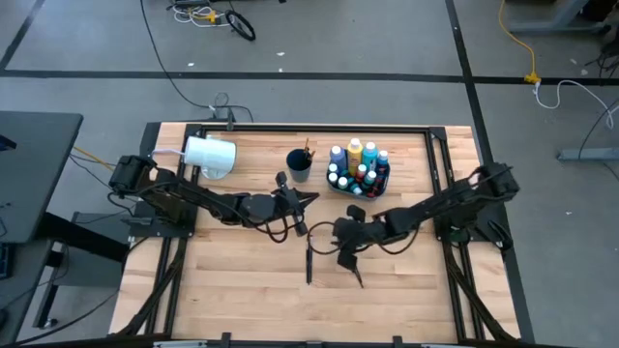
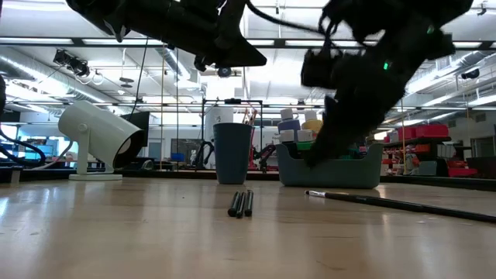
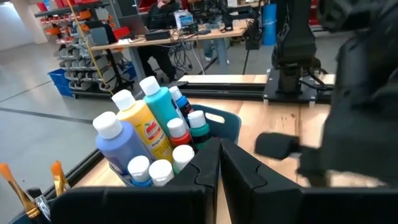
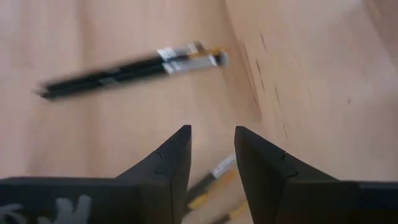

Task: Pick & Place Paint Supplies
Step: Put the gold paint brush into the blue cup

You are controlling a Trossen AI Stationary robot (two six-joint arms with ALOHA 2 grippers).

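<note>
Paint bottles with white caps point(image 3: 146, 134) stand upright in a dark tray point(image 1: 360, 184) at the table's far middle. A dark cup point(image 2: 232, 152) holding orange-bristled brushes point(image 3: 18, 186) stands left of the tray. Three dark brushes point(image 4: 130, 68) lie side by side on the table's middle point(image 1: 309, 263). Another brush point(image 1: 356, 276) lies to their right. My left gripper point(image 3: 219, 155) is shut and empty, held level above the table and pointing at the tray. My right gripper point(image 4: 211, 140) is open and slants down over the single brush point(image 4: 214, 177) without touching it.
A large white cylinder point(image 1: 210, 157) lies on its stand at the far left of the table. Bare wood stretches along the near half of the table point(image 1: 251, 300). A black frame rail point(image 1: 329, 129) runs along the far edge.
</note>
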